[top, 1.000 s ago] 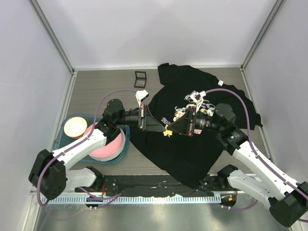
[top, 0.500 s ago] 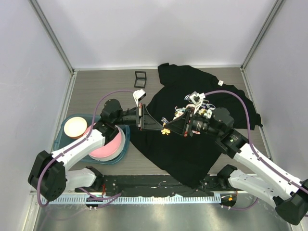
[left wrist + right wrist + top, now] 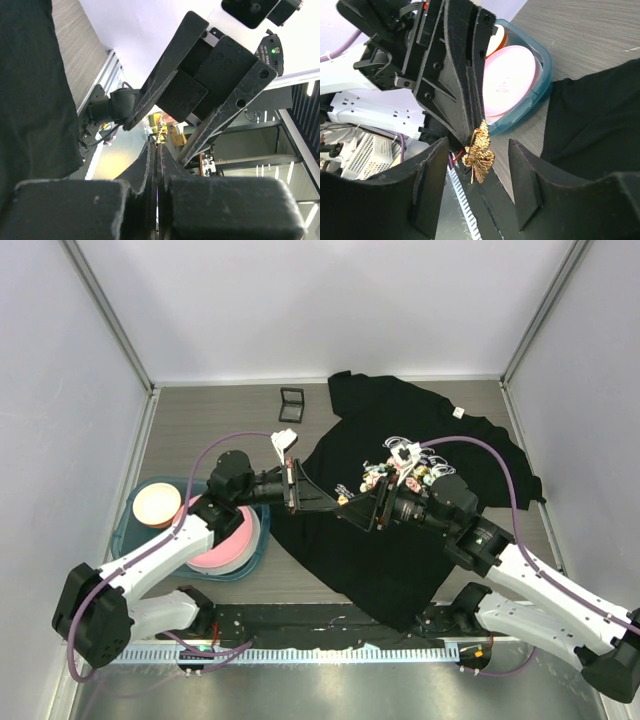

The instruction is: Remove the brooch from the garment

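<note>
— Brooch [image 3: 479, 151] first: where is it hanging?
— It is dangling from the tips of the left gripper [image 3: 478, 122], which is pinching it with both fingers pressed together. It is showing as a small golden piece, hanging apart from the cloth of the garment [image 3: 440, 430].
— And where is the garment lying?
— It is lying spread on the table [image 3: 200, 420], mostly on the right half. It is a black T-shirt, and its chest print [image 3: 372, 474] is peeking out beside the right wrist.
— What is the right gripper [image 3: 357, 508] doing?
— It is facing the left one with its jaws parted, one finger standing to each side of the brooch and gripping nothing.
— Which containers are you seeing?
— One teal tub [image 3: 549, 70] is sitting at the left side of the table, beside the left arm. At least three dishes are lying in it: a pink plate [image 3: 512, 75] on a larger white one, and an orange bowl [image 3: 155, 503] beside them. One small black square case [image 3: 291, 403] is lying near the far wall; whether it is holding anything, I cannot tell.
— Counting everything?
— One brooch, one garment, one tub, at least three dishes, one case, two grippers meeting tip to tip over the shirt's left edge.
</note>
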Robot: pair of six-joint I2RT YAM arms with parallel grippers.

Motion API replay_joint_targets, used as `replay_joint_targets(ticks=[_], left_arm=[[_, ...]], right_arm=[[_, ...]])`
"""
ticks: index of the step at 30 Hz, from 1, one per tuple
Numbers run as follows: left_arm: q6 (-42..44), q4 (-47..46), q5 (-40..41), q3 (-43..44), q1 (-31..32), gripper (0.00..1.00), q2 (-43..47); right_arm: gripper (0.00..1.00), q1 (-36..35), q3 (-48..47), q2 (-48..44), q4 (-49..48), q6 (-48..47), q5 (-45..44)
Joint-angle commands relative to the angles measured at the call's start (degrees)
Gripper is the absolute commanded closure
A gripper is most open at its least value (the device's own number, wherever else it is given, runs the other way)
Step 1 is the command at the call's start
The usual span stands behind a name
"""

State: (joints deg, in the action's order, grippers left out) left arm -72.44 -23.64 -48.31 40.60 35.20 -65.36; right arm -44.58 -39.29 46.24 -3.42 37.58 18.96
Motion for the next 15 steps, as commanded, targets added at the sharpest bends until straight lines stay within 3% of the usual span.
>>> replay_joint_targets(ticks=[1, 3, 4, 8, 11, 15], left_arm=[[7.2, 7.5, 2.4, 3.0, 0.1, 1.00, 1.9], [11.9, 13.7, 4.8, 5.7, 0.0, 1.00, 2.4], [14.8, 21.6, 6.4, 7.1, 0.0, 1.00, 2.5], [30.3, 38.9, 16.2, 15.0, -0.2, 1.00, 0.7], [36.8, 48.3, 28.2, 22.5, -0.2, 1.00, -4.0], [46.5, 53.6, 51.6, 32.1, 0.0, 1.00, -12.1]], right_arm=[[0.40, -0.3, -2.2, -3.3, 5.2, 0.5, -7.1], [0.37, -0.2, -3.6, -4.0, 9.9, 0.7, -10.9], [0.36, -0.1, -4.2, -4.6, 11.8, 0.6, -15.1], [0.33, 0.5, -6.0, -5.4, 18.9, 0.5, -22.4], [0.33, 0.7, -6.3, -4.9, 21.7, 0.2, -26.0], [0.33, 1.2, -6.6, -4.1, 24.6, -0.7, -28.9]])
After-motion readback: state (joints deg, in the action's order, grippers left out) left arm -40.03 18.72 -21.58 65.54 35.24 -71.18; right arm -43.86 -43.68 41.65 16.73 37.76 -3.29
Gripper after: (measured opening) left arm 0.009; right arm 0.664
